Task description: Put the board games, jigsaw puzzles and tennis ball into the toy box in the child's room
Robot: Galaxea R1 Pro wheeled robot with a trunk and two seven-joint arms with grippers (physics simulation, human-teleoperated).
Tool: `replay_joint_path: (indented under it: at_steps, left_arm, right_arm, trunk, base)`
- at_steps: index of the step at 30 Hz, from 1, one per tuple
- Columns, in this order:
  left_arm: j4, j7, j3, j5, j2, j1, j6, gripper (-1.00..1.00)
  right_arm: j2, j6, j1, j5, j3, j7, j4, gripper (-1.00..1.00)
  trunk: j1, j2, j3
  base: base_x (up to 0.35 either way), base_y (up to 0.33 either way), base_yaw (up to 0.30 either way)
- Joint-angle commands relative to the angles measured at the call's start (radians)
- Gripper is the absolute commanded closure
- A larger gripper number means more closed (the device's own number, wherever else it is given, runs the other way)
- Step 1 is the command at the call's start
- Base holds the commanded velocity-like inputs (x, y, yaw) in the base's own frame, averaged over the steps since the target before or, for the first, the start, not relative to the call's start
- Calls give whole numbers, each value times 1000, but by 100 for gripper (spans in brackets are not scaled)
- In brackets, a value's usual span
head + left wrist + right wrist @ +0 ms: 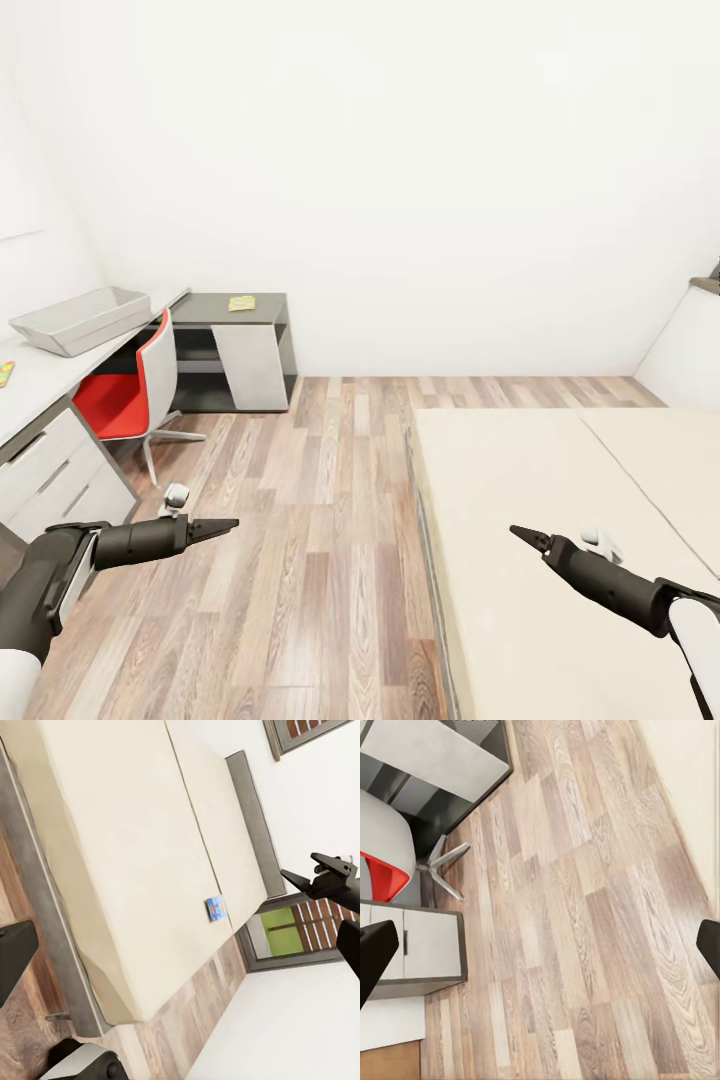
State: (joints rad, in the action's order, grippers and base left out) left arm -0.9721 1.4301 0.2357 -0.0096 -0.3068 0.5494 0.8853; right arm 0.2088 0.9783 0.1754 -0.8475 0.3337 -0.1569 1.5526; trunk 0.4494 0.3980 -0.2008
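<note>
White walls, wood-plank floor (300, 560) — a red-and-white chair (135, 395) beside a dark side unit (235, 345).

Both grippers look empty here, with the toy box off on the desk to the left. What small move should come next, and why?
Probably turn right and roll toward the bed. The left gripper and right gripper hang over floor and mattress holding nothing, while the left wrist view shows a small blue board game lying on the mattress near the headboard. The toy box sits on the table to the left.
</note>
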Motion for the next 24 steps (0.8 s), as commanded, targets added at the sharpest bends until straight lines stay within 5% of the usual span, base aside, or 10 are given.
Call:
replay_joint_path:
  at_steps: [1, 24]
  left_arm:
    - [0, 4, 0, -1, 0, 1, 11, -100]
    - [0, 4, -1, -1, 0, 0, 11, -100]
  right_arm:
    - [0, 4, 1, 10, 1, -10, 0, -100]
    - [-1, -3, 1, 12, 1, -9, 1, -100]
  trunk:
    - [1, 2, -2]
    - [1, 2, -2]
  base:
    - [0, -167, 0]
    - [0, -191, 0]
